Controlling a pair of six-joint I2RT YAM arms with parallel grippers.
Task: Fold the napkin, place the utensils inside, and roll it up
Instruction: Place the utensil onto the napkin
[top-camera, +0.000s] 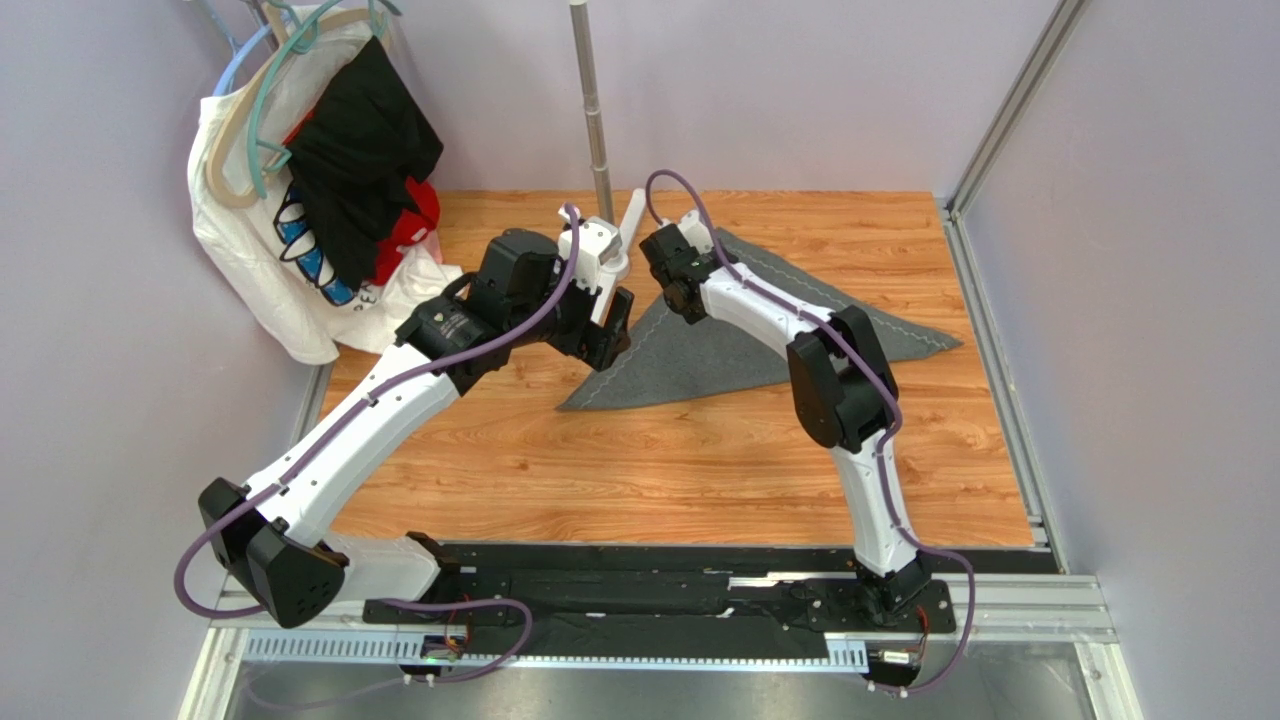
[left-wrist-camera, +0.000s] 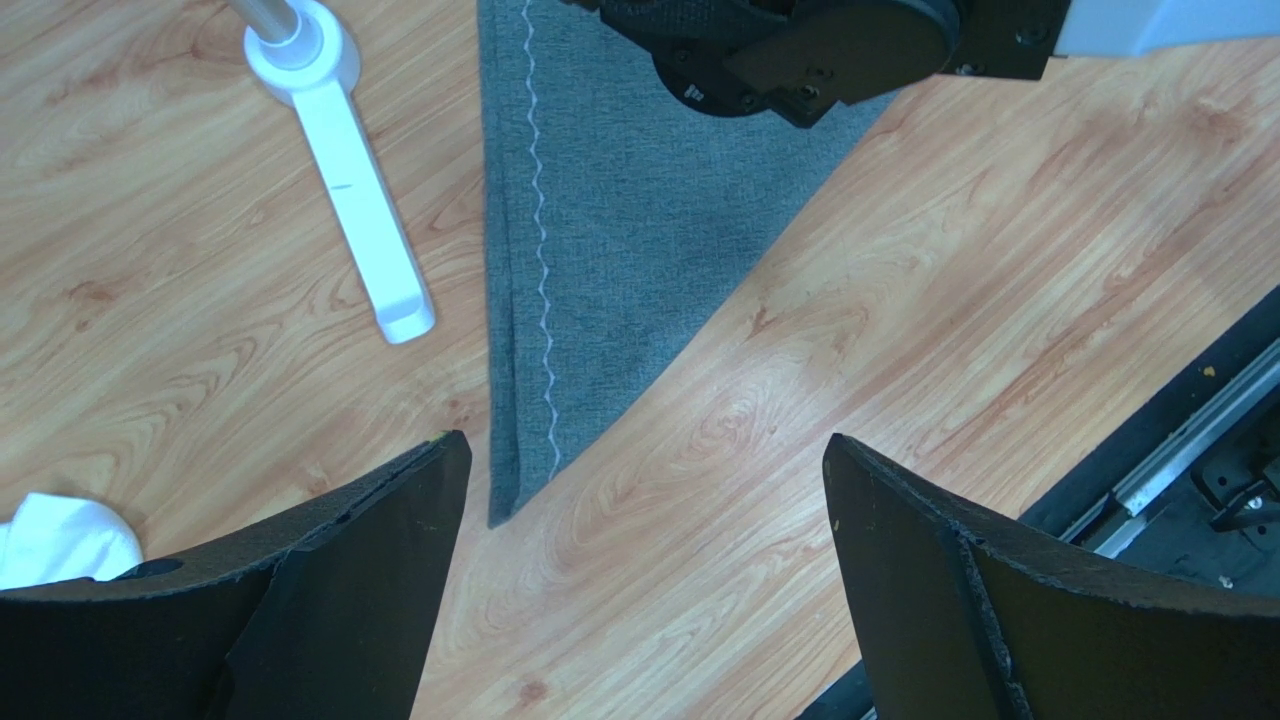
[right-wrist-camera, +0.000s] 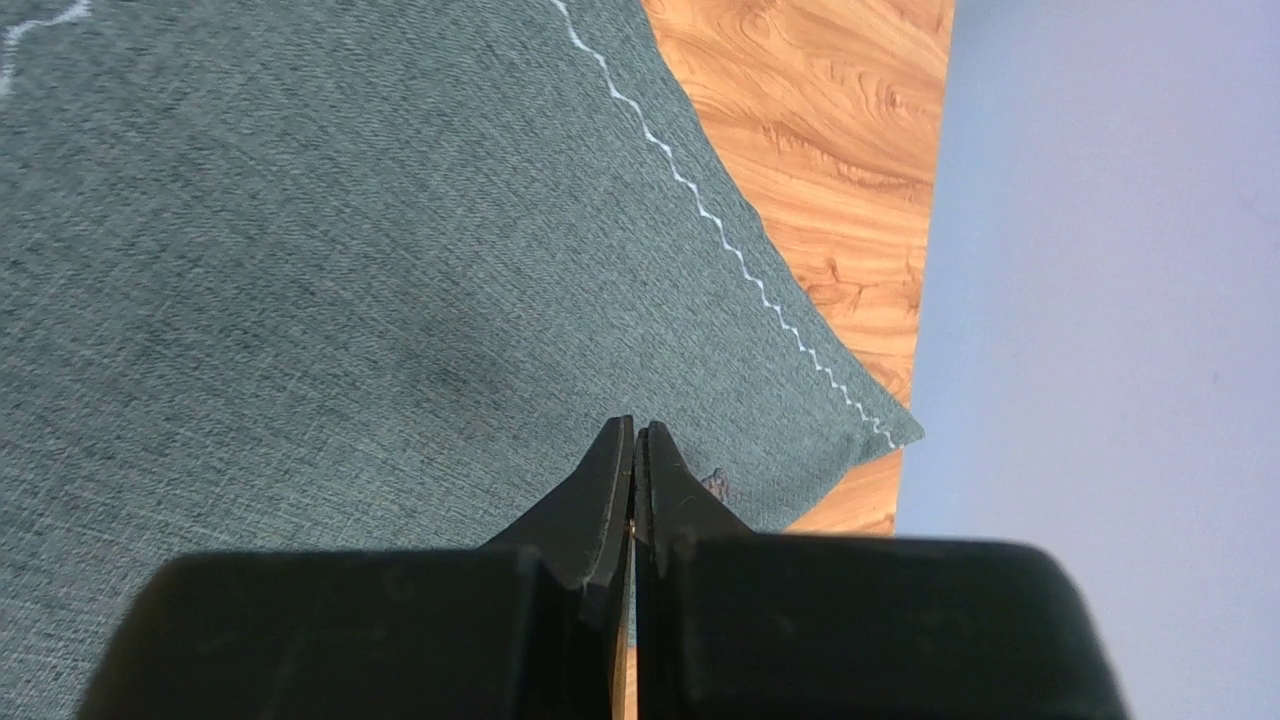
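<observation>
Fingers of left arm (left-wrist-camera: 368, 600) spread wide over the napkin (left-wrist-camera: 601, 210) tip (nothing held); right fingers (right-wrist-camera: 594, 503) pressed together above its far corner on the table (left-wrist-camera: 932, 300).

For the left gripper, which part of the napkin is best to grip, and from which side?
Probably the pointed corner of the napkin under the open left gripper, coming from above with a finger on each side of the tip. It lies flat and narrow, its layers stacked, with bare table on either side.
</observation>
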